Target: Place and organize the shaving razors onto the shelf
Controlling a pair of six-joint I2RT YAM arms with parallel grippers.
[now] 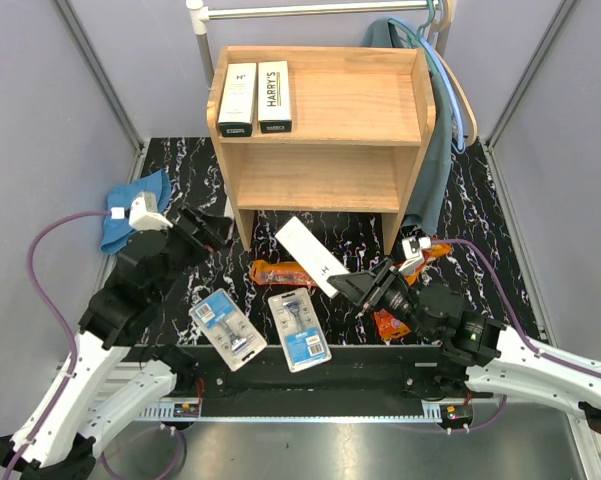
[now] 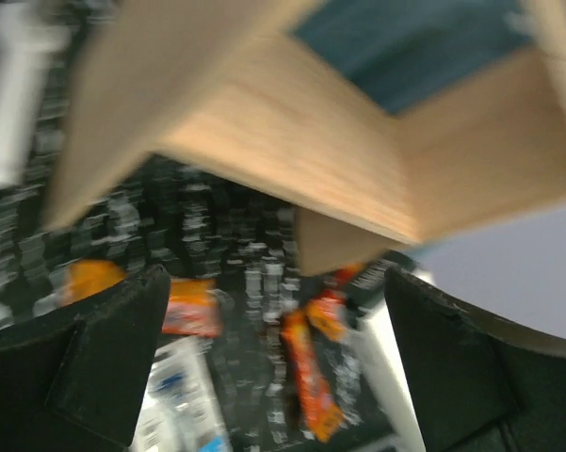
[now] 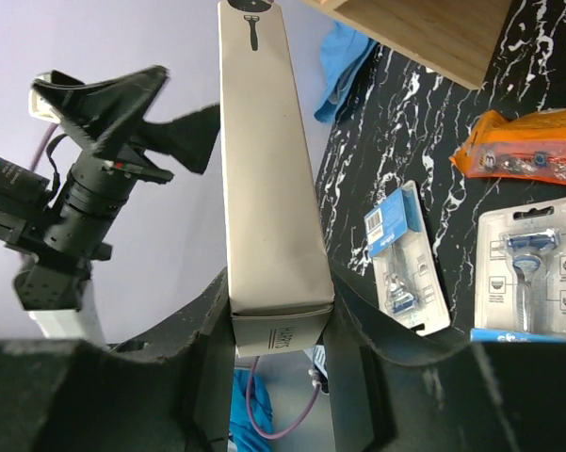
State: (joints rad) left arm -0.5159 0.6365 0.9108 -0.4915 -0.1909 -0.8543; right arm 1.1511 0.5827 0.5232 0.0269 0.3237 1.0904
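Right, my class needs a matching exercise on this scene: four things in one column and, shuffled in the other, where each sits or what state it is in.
Column one
1. two white boxes
2. third white box
3. blister cards
4. left gripper

Column two
A. open, empty
B. lying flat on the table
C. on the top tier of the shelf
D. held by the right gripper

Pairs: 1-C, 2-D, 3-B, 4-A
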